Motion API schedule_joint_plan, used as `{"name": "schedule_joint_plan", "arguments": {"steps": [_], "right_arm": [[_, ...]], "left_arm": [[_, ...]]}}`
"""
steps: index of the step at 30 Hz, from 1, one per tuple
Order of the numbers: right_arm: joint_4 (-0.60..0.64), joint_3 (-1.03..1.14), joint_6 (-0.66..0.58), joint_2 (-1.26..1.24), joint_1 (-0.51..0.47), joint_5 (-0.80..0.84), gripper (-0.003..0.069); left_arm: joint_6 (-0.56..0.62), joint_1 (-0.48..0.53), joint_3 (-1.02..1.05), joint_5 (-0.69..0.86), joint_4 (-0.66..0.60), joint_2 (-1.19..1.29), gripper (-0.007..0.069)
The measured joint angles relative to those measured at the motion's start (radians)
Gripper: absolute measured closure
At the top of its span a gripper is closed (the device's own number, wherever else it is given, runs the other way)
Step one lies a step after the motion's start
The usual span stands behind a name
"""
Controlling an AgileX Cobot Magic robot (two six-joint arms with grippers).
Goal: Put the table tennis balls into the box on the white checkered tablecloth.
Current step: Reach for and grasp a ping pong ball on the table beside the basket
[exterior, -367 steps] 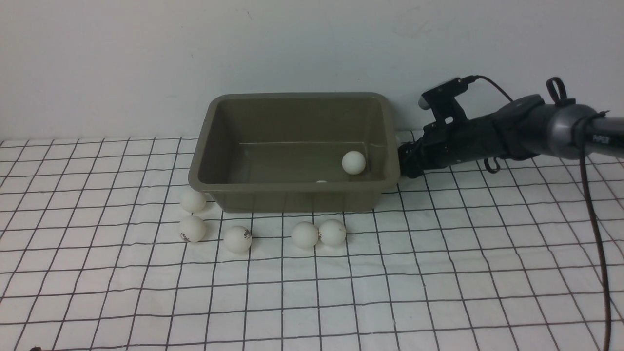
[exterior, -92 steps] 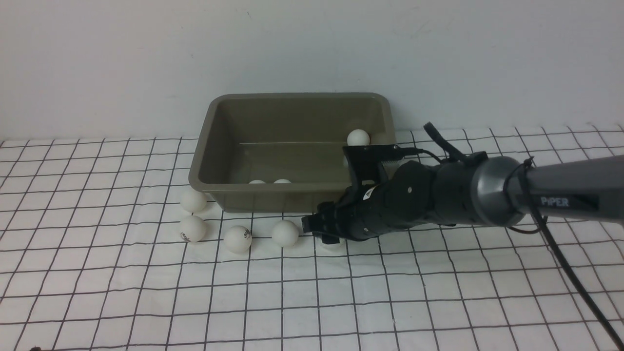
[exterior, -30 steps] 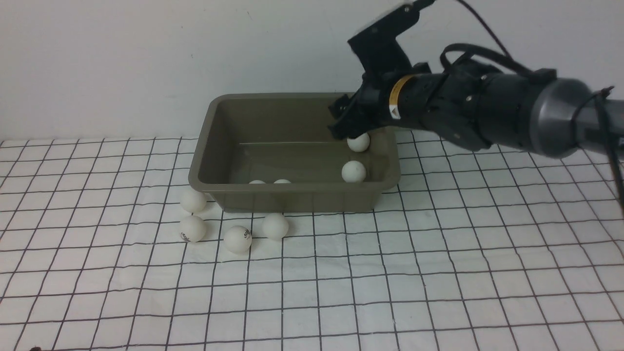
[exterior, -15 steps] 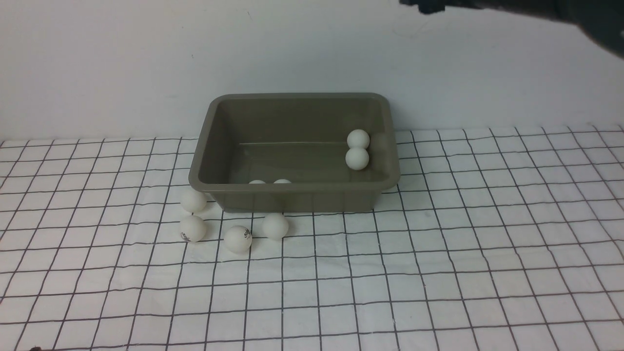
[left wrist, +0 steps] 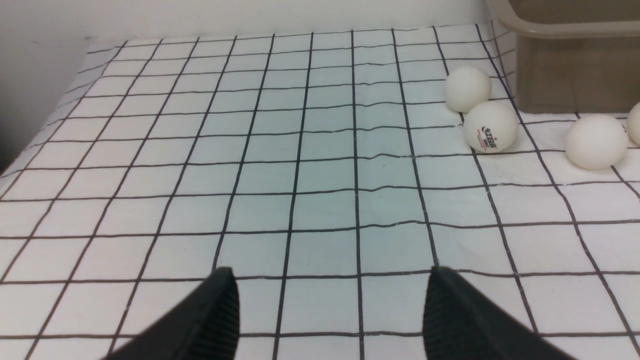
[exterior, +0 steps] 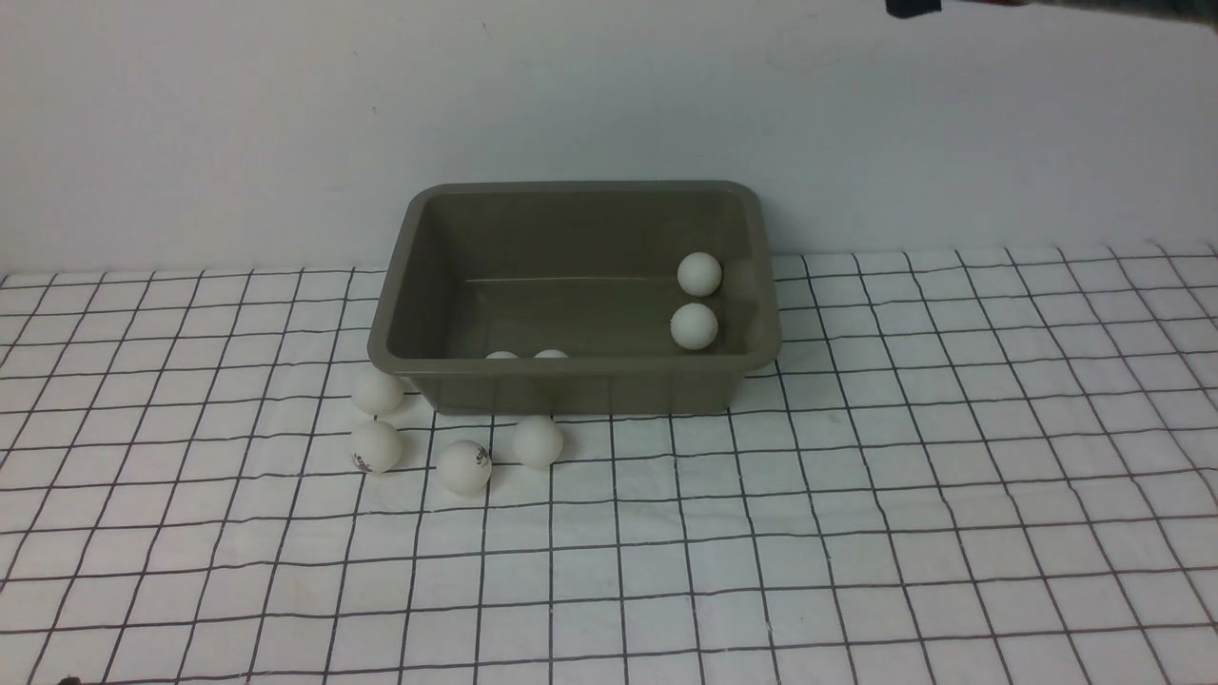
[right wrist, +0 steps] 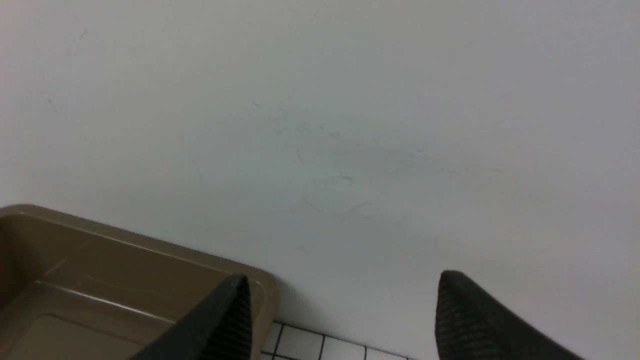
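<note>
The left gripper [left wrist: 332, 274] hangs over the white checkered tablecloth [exterior: 856, 533], its jaws spread wide and empty. Four table tennis balls [exterior: 464, 465] lie on the cloth just beside the near-left corner of the box [exterior: 571, 388]. The box stands upright, mouth upward, with its long axis running left to right. Four more balls rest inside, two against its near wall and two toward its right end. The right gripper [right wrist: 345, 278], facing the wall [right wrist: 350, 100], gapes open and holds nothing.

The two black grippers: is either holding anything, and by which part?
Nothing is held: the black left gripper and right gripper both stand open, empty.
</note>
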Motion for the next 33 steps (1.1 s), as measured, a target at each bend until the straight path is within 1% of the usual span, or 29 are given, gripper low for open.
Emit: {"name": "schedule_joint_plan", "arguments": {"steps": [2,5,9,12,17,22,26,32,33], "right_arm": [[-0.005,0.007,-0.003,-0.013,0.000,0.026,0.0206],[-0.016,0.072,-0.008,-0.084,0.000,0.019,0.0206],[-0.053,0.225,-0.009,-0.263,0.000,-0.062,0.0206],[-0.057,0.347,-0.008,-0.388,0.000,-0.137,0.0206],[-0.051,0.621,-0.007,-0.589,-0.007,-0.243,0.0206],[-0.029,0.825,-0.007,-0.734,-0.071,-0.288,0.0206],[-0.026,0.940,-0.007,-0.815,-0.130,-0.327,0.0206],[-0.027,1.082,-0.006,-0.895,-0.223,-0.445,0.0207],[-0.032,1.124,-0.006,-0.922,-0.255,-0.487,0.0207]], "left_arm": [[0.000,0.000,0.000,0.000,0.000,0.000,0.0178],[0.000,0.000,0.000,0.000,0.000,0.000,0.0178],[0.000,0.000,0.000,0.000,0.000,0.000,0.0178],[0.000,0.000,0.000,0.000,0.000,0.000,0.0178],[0.000,0.000,0.000,0.000,0.000,0.000,0.0178],[0.000,0.000,0.000,0.000,0.000,0.000,0.0178],[0.000,0.000,0.000,0.000,0.000,0.000,0.0178],[0.000,0.000,0.000,0.000,0.000,0.000,0.0178],[0.000,0.000,0.000,0.000,0.000,0.000,0.0178]]}}
